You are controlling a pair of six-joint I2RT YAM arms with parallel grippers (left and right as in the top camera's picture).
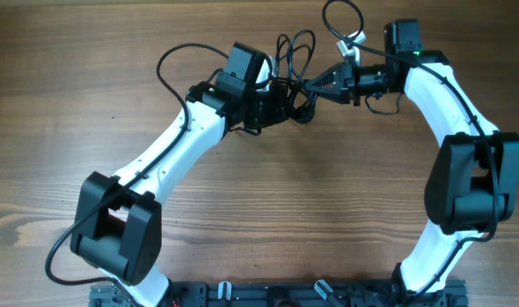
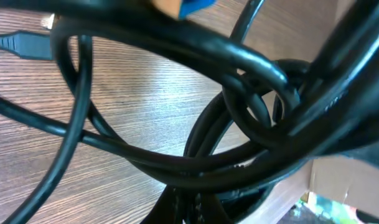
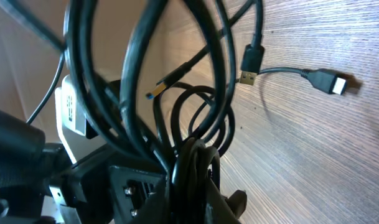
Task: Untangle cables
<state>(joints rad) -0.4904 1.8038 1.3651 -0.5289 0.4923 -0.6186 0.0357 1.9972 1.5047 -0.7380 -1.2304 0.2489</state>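
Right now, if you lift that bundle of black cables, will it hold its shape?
Probably floppy: the cables curve in loose loops. Likely light, being thin. The plugs may snag, since strands cross.

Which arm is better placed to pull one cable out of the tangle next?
Probably right. The right gripper seems shut on the cables where they bunch, and two plugs are free in its view. The left gripper is buried in the tangle, fingers hidden.

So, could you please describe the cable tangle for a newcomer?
Near the wooden table's far edge sit the left end effector and right end effector. The cable tangle is the bunch of thin black loops between them, unlike the single wires arching off the arms.
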